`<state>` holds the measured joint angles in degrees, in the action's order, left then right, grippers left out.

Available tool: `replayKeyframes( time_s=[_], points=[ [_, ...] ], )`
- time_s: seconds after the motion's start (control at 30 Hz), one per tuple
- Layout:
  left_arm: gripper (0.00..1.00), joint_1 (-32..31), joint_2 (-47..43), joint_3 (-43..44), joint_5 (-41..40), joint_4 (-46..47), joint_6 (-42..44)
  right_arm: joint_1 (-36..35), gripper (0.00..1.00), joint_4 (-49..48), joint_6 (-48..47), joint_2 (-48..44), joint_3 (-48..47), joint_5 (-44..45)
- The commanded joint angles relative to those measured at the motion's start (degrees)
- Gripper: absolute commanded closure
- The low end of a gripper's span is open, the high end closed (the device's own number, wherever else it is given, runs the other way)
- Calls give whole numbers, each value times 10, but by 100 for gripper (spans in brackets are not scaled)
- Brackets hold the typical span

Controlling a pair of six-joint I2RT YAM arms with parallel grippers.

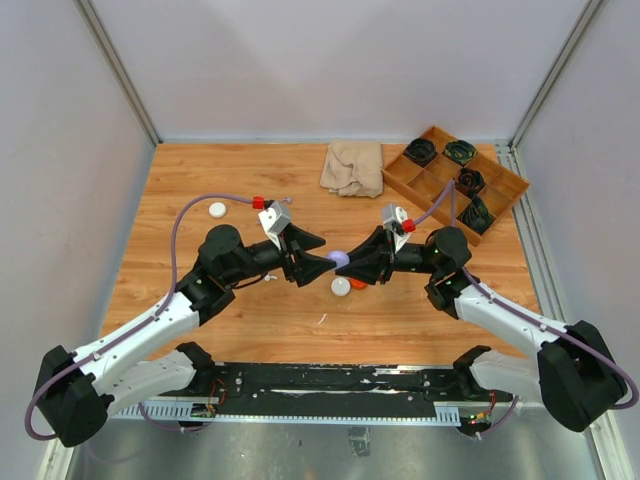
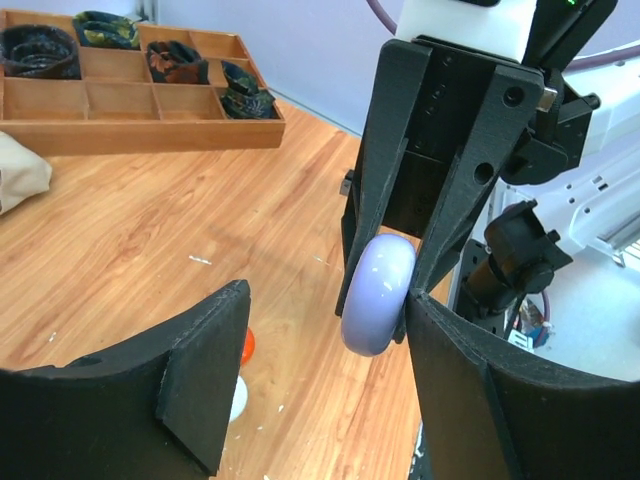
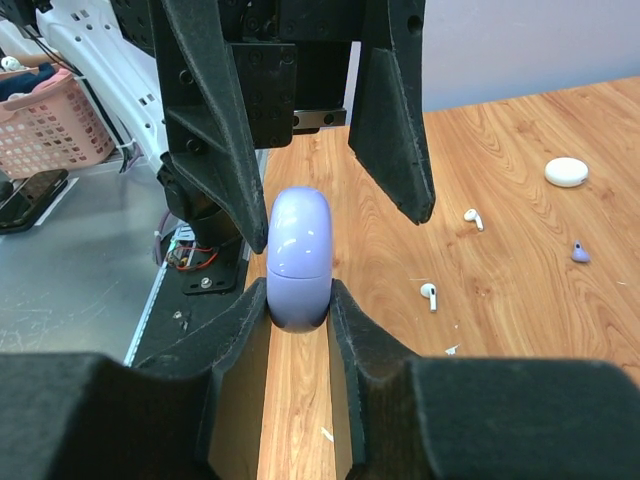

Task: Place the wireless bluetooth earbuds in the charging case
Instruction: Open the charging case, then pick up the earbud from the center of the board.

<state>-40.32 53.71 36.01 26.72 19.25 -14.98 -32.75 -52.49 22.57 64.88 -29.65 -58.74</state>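
Note:
My right gripper [image 3: 298,300] is shut on the pale purple charging case [image 3: 298,262], holding it on edge above the table with its lid seam closed. In the top view the case [image 1: 339,258] sits between both grippers at the table's middle. My left gripper [image 2: 325,305] stands open around the case [image 2: 378,298]; its right finger [image 2: 450,350] is against the case and its left finger is well clear. Two white earbuds [image 3: 473,217] [image 3: 429,295] and a pale purple earbud [image 3: 580,252] lie loose on the wood.
A white round case [image 1: 341,286] and an orange piece [image 1: 358,284] lie just below the grippers. Another white case [image 1: 217,209] lies at the left. A wooden tray [image 1: 395,181] with dark items and a beige cloth [image 1: 352,166] sit at the back.

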Motion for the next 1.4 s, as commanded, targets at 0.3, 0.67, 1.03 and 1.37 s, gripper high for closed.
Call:
replayKeyframes(
  time_s=[0.3,0.67,1.03,1.37],
  points=[
    [31,2,0,48,-81,-31,1,-10,99,6,-27,-26,-7,-22],
    [28,10,-9,52,-132,-65,-11,-9,99,113,-107,-39,-9,34],
    [28,60,42,85,-307,-215,-11,-9,99,224,-214,-71,25,158],
    [28,173,179,133,-281,-232,-8,-8,99,201,-220,-69,52,179]
  ],
)
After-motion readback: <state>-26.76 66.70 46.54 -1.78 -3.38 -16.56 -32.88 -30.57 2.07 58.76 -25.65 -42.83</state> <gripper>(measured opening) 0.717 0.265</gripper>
